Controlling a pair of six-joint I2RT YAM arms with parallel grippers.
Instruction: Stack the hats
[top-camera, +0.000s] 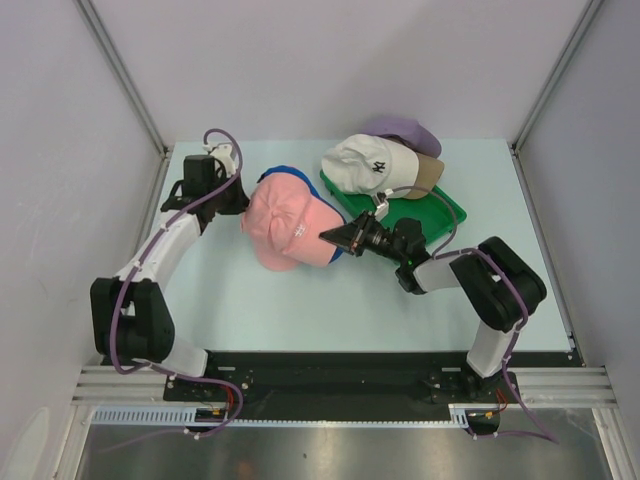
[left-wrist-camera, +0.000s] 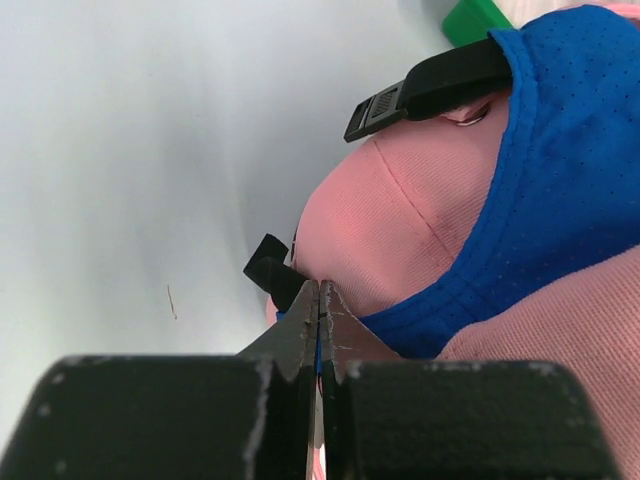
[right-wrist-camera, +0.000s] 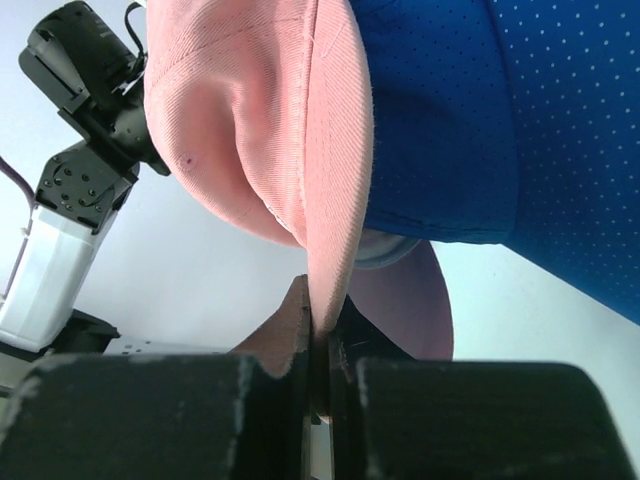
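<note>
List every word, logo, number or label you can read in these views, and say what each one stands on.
"NY", as far as it can be made out: a dark stitched monogram on the front of the white cap; it is small, so not certain.
Small white stitching on the pink cap: too small to read.
Blue cap and black buckle: no text shows.

Pink hat (top-camera: 285, 222) atop blue hat (top-camera: 285, 171), white hat (top-camera: 368, 165), tan hat (top-camera: 430, 175), lavender hat (top-camera: 408, 131) clustered at green tray (top-camera: 440, 212)
</note>
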